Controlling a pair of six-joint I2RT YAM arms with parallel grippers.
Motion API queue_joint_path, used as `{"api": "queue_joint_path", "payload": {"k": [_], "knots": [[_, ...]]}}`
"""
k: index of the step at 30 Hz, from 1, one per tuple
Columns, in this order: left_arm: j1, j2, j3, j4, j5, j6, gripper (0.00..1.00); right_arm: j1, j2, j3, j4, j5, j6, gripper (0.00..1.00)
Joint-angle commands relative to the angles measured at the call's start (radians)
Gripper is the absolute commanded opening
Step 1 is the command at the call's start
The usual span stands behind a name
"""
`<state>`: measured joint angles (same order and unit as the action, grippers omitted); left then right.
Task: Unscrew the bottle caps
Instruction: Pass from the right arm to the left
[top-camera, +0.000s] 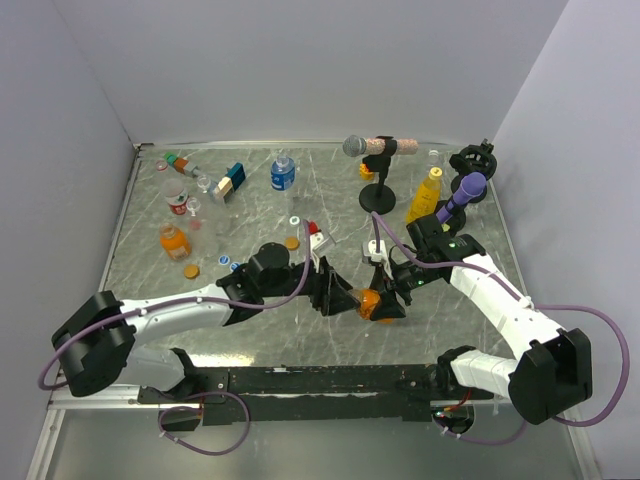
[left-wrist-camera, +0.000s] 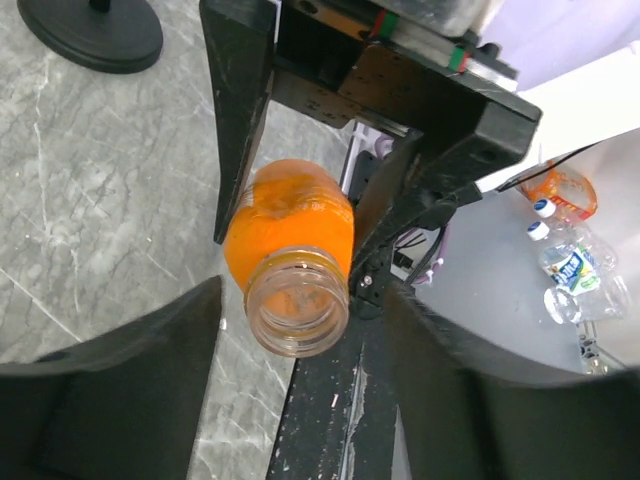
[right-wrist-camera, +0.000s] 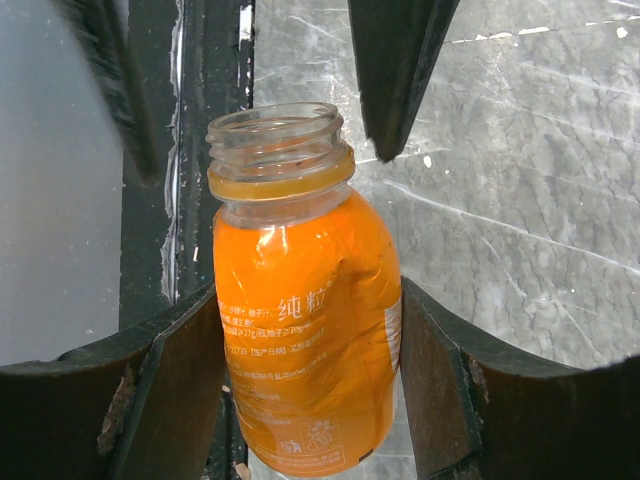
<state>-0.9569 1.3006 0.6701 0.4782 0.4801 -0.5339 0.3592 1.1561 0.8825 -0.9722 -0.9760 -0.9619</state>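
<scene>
Grey marbled table (top-camera: 150, 290), pale walls on three sides.

Left arm (top-camera: 170, 318) and right arm (top-camera: 500, 300), white and black, reach in from the near edge. They meet just right of centre, towards the near side.

Far right: grey-headed microphone on a black round-based stand (top-camera: 376, 198). A purple microphone (top-camera: 468, 190) is to its right. A tall yellow plastic bottle (top-camera: 425, 195) stands upright between the two.

Far centre: clear plastic bottle with blue label (top-camera: 283, 173), upright. Left side: lone squat orange bottle (top-camera: 173, 241), upright, well apart from the arms.

Held squat orange plastic bottle (right-wrist-camera: 300, 330): lying sideways between the two claws, near side of the table, just right of centre. Its mouth points left, with the rim open and the threads bare. It does not touch the table.

Right claw (right-wrist-camera: 305, 400): closed onto the bottle's body, one finger pressed against each flank of the label.

Left claw (left-wrist-camera: 300, 300): spread wide, one finger on each side of the bottle's neck with a gap on both sides. It grips nothing.

Loose on the table, left of the claws:
- An orange round screw cap (top-camera: 291, 242), just beyond the left arm's wrist.
- A second orange cap (top-camera: 190, 271), near the lone squat orange bottle.
- A white cap (top-camera: 295, 220), just beyond the first orange one.
- A small blue cap (top-camera: 222, 260), near the left arm.
</scene>
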Motion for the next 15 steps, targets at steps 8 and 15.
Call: {"api": "queue_joint_path", "payload": {"k": [8,15], "knots": [[-0.014,0.026,0.074,-0.067,-0.012,0.041,0.59,-0.006,-0.007,0.010,0.020,-0.021,-0.015,0.08],[-0.016,0.028,0.085,-0.070,0.012,0.041,0.41,-0.006,-0.007,0.010,0.024,-0.018,-0.009,0.09]]}}
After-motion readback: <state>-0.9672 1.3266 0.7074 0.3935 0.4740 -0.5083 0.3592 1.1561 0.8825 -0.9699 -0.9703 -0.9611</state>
